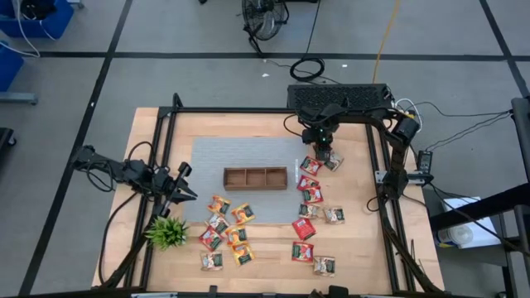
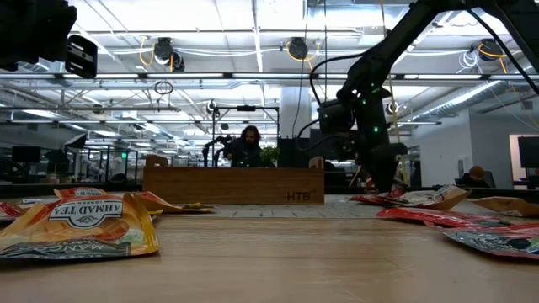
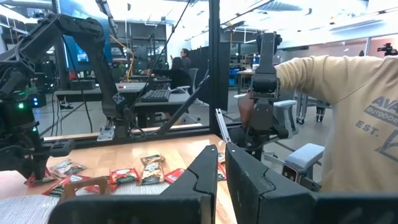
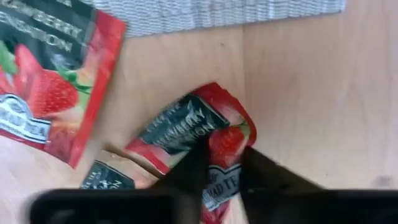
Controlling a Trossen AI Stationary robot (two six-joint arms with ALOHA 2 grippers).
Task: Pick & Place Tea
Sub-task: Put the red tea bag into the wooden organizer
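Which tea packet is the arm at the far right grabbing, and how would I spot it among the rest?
Find the wooden tray mid-table, then look past its right end to the column of packets. At the column's far end the right gripper comes down on a red strawberry packet. Unlike its flat neighbours, it is buckled and pinched between two dark fingers.

Right hand (image 1: 322, 155) reaches down at the far right, fingers pinched; left hand (image 1: 184, 190) waits, closed
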